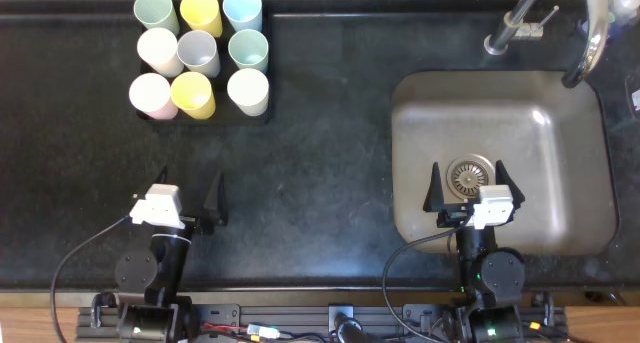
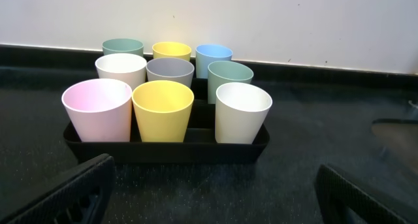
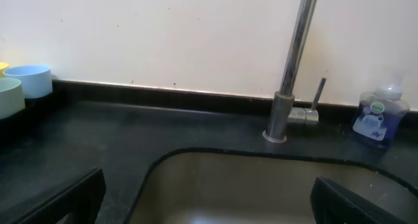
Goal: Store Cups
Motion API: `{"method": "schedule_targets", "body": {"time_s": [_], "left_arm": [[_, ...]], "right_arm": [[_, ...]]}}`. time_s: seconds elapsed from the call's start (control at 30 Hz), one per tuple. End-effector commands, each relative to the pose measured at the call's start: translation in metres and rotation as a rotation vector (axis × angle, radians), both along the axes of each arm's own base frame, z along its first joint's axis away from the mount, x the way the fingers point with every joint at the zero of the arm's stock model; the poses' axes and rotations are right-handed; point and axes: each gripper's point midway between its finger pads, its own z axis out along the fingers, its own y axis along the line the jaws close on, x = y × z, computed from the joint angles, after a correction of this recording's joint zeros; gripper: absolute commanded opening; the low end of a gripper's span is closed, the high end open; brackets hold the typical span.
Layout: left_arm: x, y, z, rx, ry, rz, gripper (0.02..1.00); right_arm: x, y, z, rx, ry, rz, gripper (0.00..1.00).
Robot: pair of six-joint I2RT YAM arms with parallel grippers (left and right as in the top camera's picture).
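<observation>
The left end effector (image 1: 190,195), spread wide and empty, hovers over the black stone tabletop (image 1: 320,113), facing nine pastel plastic cups (image 2: 163,113) standing upright in a black plastic tray (image 2: 163,153) near the wall. The right end effector (image 1: 469,186), likewise spread, hangs over the steel sink (image 1: 560,163).

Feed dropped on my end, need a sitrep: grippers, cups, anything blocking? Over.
Both open, empty: left gripper facing the black tray, right gripper above the sink. Nine cups upright in the tray, three rows. Nothing between left gripper and tray.
</observation>
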Motion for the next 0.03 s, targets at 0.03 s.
{"method": "schedule_targets", "body": {"time_s": [0.03], "left_arm": [[-0.0006,-0.0008,0.0008,0.020,-0.009,-0.010,1.000]], "right_arm": [[0.0003,-0.0035,-0.0021,0.001,-0.006,-0.018,0.998]]}}
